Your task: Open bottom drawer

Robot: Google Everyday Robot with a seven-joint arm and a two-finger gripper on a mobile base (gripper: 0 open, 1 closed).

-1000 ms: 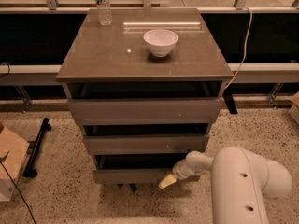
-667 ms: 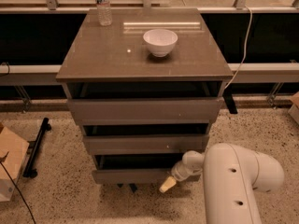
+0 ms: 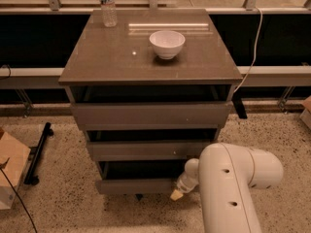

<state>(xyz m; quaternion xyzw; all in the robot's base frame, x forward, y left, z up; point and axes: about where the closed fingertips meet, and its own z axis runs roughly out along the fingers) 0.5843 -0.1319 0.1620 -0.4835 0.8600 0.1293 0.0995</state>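
Observation:
The bottom drawer (image 3: 136,186) is the lowest of three grey-brown drawers in the cabinet. Its flat front stands a little out from the cabinet, with a dark gap above it. My gripper (image 3: 176,194) is at the right end of that front, low down, its pale yellowish tip against the drawer's lower edge. The white arm (image 3: 233,183) fills the lower right and hides the drawer's right corner.
A white bowl (image 3: 167,43) and a clear water bottle (image 3: 107,6) stand on the cabinet top (image 3: 121,57). The top drawer (image 3: 150,114) and middle drawer (image 3: 146,149) also stand slightly out. A cardboard box (image 3: 9,174) and a black stand (image 3: 38,154) lie at the left on the speckled floor.
The arm has swung left and nearer the camera, covering more of the lower right. The gripper stays at the bottom drawer's right end. The drawer has come out slightly.

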